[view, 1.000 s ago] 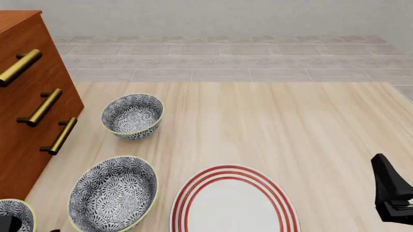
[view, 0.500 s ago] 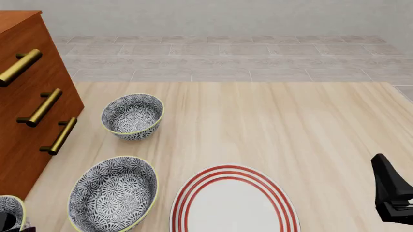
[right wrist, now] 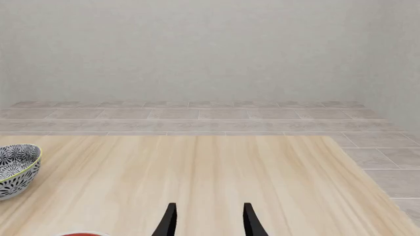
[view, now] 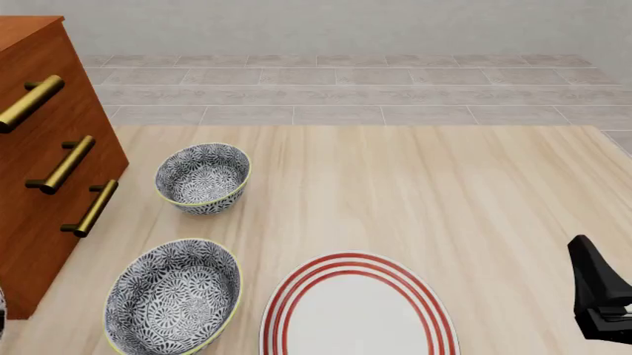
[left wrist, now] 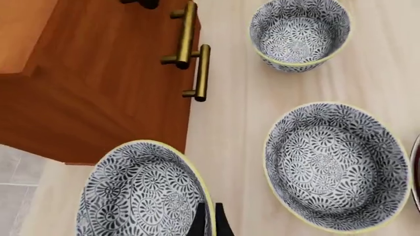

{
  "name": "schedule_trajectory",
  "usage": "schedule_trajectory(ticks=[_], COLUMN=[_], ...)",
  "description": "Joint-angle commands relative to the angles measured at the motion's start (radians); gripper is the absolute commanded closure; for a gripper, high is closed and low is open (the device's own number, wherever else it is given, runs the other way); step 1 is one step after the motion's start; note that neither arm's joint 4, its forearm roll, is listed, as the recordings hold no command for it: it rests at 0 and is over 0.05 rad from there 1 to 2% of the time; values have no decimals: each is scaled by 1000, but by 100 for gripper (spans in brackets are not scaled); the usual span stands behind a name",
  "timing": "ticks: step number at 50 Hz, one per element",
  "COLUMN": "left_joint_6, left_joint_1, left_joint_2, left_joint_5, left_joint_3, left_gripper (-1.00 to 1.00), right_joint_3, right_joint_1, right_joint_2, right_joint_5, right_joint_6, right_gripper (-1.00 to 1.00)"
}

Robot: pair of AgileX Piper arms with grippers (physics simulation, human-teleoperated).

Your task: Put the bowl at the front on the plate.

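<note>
At the left wrist view's edge, the left gripper [left wrist: 210,221] pinches the bowl [left wrist: 141,194] by its rim — fingertips in view. Only a sliver of the plate [left wrist: 416,172] shows there. The right gripper [right wrist: 208,220] stands spread over bare table [right wrist: 217,167].

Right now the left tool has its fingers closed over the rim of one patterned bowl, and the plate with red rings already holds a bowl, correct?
Not quite. The left tool does pinch the bowl at its rim, but the front view shows the plate bare; no bowl sits on it.

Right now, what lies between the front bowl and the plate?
A second bowl of the same pattern stands between the front bowl and the plate. The left wrist view shows this best.
</note>
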Motion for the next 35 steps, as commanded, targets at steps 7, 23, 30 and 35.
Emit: schedule_trajectory(ticks=[7, 23, 30, 35], left_joint_6=[-23, -15, -11, 2], left_joint_1=[-31, -123, -236, -314], left_joint_2=[18, 51, 80, 110], left_joint_5=[19, 13, -12, -41], left_joint_3=[-172, -261, -298, -334], left_gripper=[100, 100, 100, 100], right_joint_3=[0, 0, 0, 0], right_joint_1=[0, 0, 0, 0], right_joint_2=[0, 0, 0, 0], right_joint_5=[0, 0, 0, 0], right_joint_6=[0, 0, 0, 0], right_gripper=[-100, -100, -100, -100])
